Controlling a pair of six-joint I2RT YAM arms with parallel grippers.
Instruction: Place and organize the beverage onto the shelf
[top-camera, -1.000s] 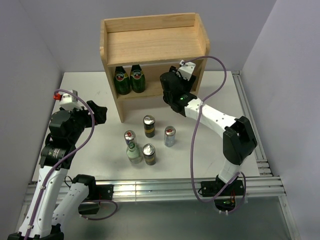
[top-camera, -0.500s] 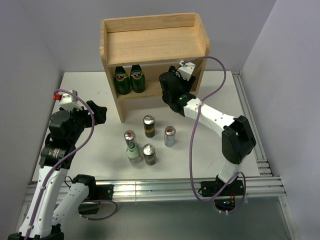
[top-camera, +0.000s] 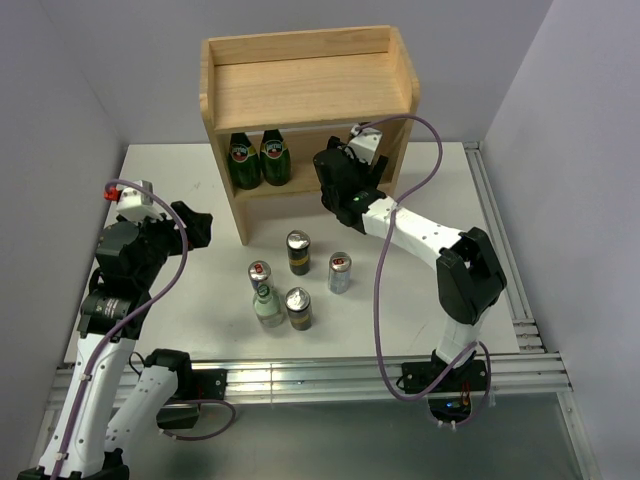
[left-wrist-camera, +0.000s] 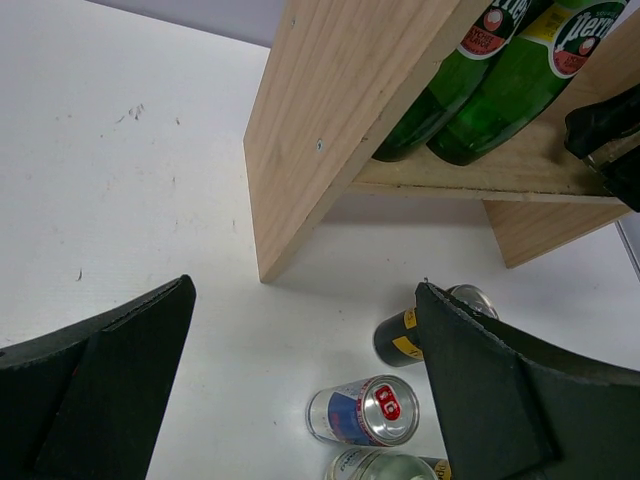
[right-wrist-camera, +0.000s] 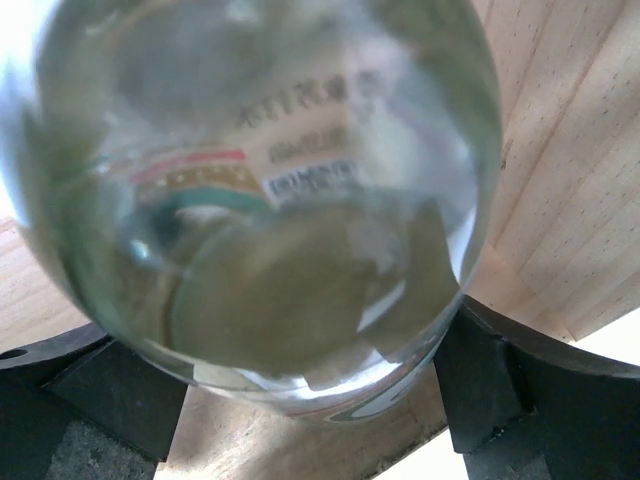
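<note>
White desk (top-camera: 180, 190) is carrying the wooden shelf (top-camera: 300, 45) in the overhead view, with two green bottles (top-camera: 259, 158) standing at the left of its lower tier. The right arm (top-camera: 420, 230) is reaching into that tier's right side. Four slim cans (top-camera: 298, 252) and a clear bottle (top-camera: 267, 305) are standing clustered in front of the shelf. The left fingers (top-camera: 195, 222) are hovering over the desk's left part.

From the left wrist, the left fingers are spreading wide with nothing between them, facing the shelf's side panel (left-wrist-camera: 310, 130).

From the right wrist, another clear bottle (right-wrist-camera: 270, 180) is filling the gap between the right fingers (right-wrist-camera: 500, 390), against the shelf's wood. Whether they are pressing the glass cannot be told.
</note>
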